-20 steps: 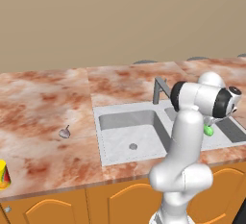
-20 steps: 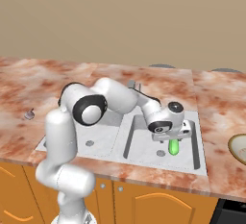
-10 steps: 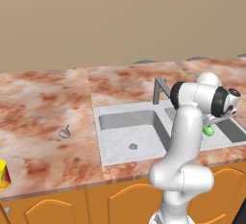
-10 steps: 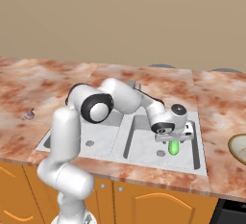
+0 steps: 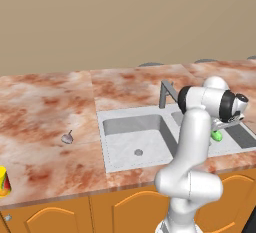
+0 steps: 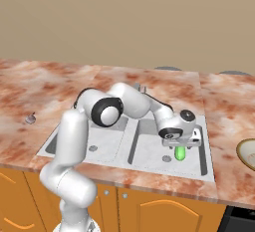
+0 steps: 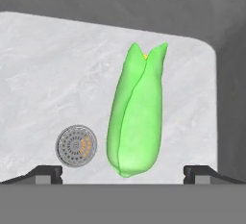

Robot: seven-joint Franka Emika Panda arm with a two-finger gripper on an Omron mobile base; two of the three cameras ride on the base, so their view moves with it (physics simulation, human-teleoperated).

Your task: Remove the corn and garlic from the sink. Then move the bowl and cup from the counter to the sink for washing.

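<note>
Corn, a bright green cob in its smooth husk (image 7: 136,115), is lying in the right basin of the light grey double sink (image 6: 130,146), directly beneath the wide-open, empty black-tipped pincer (image 7: 123,172), a round drain (image 7: 76,145) beside it. Far left of the pincer, a tiny greyish-pink garlic bulb (image 5: 67,138) is sitting on the marbled counter (image 5: 45,112).

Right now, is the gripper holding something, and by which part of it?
Nothing is held. The gripper is open above the corn, which lies on the sink floor between the fingertips, untouched.
</note>
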